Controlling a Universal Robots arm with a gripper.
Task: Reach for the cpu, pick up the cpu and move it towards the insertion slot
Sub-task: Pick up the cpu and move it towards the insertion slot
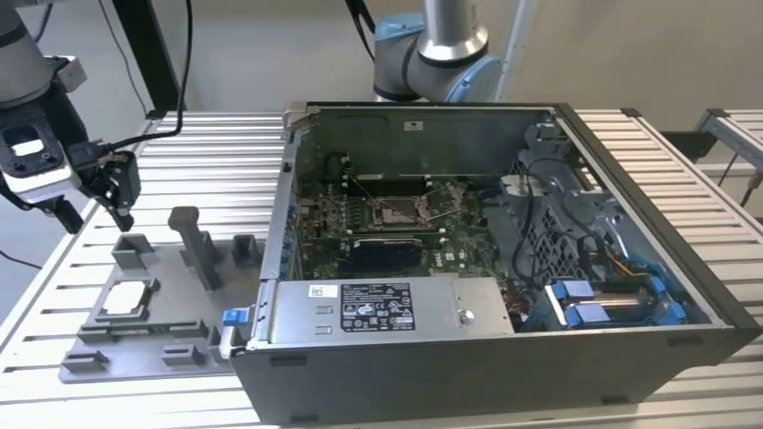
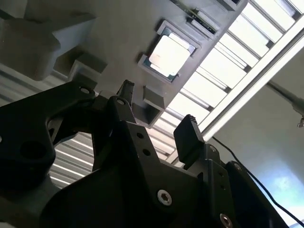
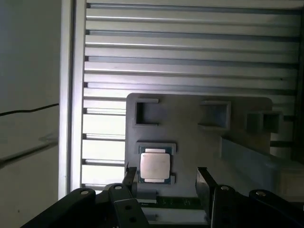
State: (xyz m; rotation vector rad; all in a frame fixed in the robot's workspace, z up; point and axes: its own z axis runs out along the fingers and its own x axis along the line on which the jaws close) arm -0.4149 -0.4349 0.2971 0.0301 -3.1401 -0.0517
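Fingers (image 3: 204, 183) of the gripper (image 3: 165, 175) stand wide apart with nothing between them. Below them and untouched, the cpu (image 3: 155, 165) lies flat, pale face up, in a square recess of the grey fixture plate (image 3: 190, 142). In the first wrist view it lines up with the gap between the two fingertips. The insertion slot (image 1: 399, 210) sits well apart from the fingers, toward the exterior view's right, on the green board inside the open computer case (image 1: 477, 357).

cpu (image 1: 125, 298) on fixture plate (image 1: 167, 323), exterior view's left of computer case (image 1: 477, 366), insertion slot (image 1: 398, 211) inside it
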